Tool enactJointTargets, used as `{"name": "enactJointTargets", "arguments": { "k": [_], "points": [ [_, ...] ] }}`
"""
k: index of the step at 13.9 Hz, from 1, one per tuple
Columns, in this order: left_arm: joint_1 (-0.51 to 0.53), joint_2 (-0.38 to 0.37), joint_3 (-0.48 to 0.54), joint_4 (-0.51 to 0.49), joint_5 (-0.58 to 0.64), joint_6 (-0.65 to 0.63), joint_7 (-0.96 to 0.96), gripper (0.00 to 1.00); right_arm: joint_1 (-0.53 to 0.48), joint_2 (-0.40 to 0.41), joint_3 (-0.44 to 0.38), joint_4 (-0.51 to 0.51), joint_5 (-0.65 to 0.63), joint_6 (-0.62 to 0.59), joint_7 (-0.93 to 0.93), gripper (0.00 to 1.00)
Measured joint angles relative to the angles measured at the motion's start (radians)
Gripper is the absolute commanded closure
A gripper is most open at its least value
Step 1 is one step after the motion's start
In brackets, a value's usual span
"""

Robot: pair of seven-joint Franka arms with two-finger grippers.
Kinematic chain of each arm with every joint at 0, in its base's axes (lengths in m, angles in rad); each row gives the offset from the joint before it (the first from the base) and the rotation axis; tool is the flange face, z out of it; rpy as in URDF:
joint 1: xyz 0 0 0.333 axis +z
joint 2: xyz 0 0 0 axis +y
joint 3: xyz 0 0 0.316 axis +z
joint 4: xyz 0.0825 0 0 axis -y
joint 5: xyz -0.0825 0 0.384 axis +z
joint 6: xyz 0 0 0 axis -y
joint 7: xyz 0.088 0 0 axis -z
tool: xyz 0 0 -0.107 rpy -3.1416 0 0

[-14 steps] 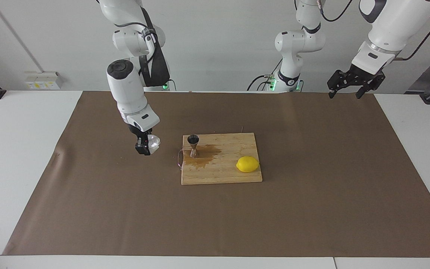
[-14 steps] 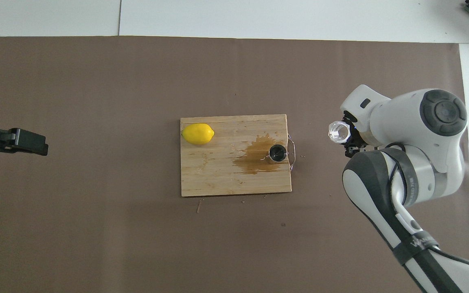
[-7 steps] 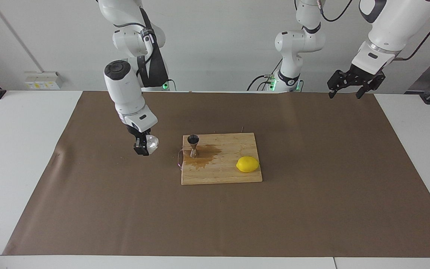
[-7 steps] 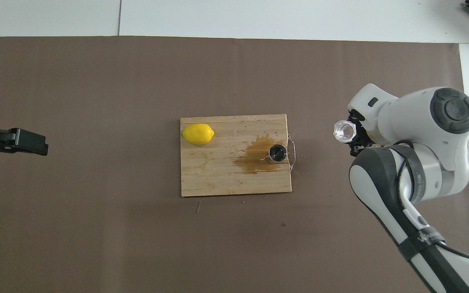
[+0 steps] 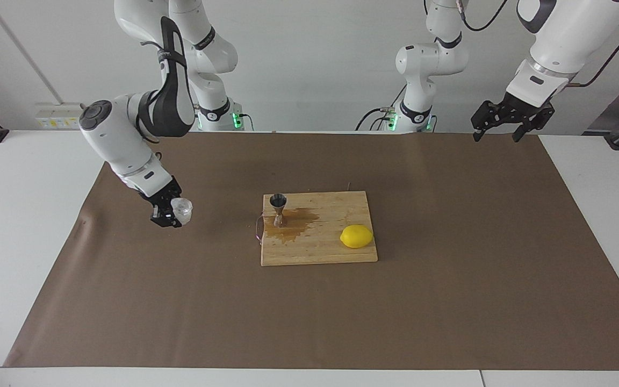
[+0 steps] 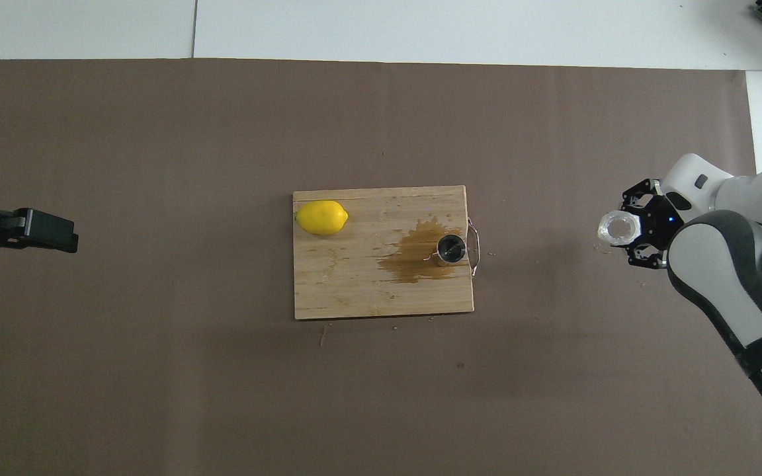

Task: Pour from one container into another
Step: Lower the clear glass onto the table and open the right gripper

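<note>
My right gripper [image 5: 172, 214] is shut on the small clear faceted glass cup [image 5: 182, 210], holding it upright and low over the brown paper, toward the right arm's end of the table; both also show in the overhead view, the gripper [image 6: 627, 228] and the cup [image 6: 617, 228]. The silver hourglass jigger [image 5: 278, 209] stands upright on the wooden board [image 5: 331, 252], at the board's end toward the right arm [image 6: 451, 249]. My left gripper [image 5: 496, 135] is open and empty, waiting raised over the left arm's end of the table.
A brown wet patch [image 6: 414, 261] spreads on the board [image 6: 354, 291] beside the jigger. A yellow lemon [image 5: 356, 236] lies on the board toward the left arm's end. A thin wire loop [image 6: 475, 248] sits at the board's edge by the jigger. Brown paper [image 5: 449, 301] covers the table.
My right arm has swung away from the board toward its own end of the table and lowered, carrying the glass cup, now upright. The left arm has not moved.
</note>
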Motion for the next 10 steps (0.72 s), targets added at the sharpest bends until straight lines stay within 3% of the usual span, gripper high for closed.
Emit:
{"name": "enactJointTargets", "arguments": {
  "k": [5, 9, 10],
  "points": [
    [0.0, 0.0, 0.0, 0.0, 0.0, 0.0, 0.0, 0.0, -0.015, 0.035, 0.0, -0.105, 0.173, 0.122, -0.171, 1.0],
    [0.0, 0.0, 0.0, 0.0, 0.0, 0.0, 0.0, 0.0, -0.017, 0.081, 0.001, -0.126, 0.297, 0.149, -0.257, 1.0],
    [0.0, 0.0, 0.0, 0.0, 0.0, 0.0, 0.0, 0.0, -0.017, 0.089, 0.003, -0.13, 0.341, 0.149, -0.284, 0.89]
  ]
}}
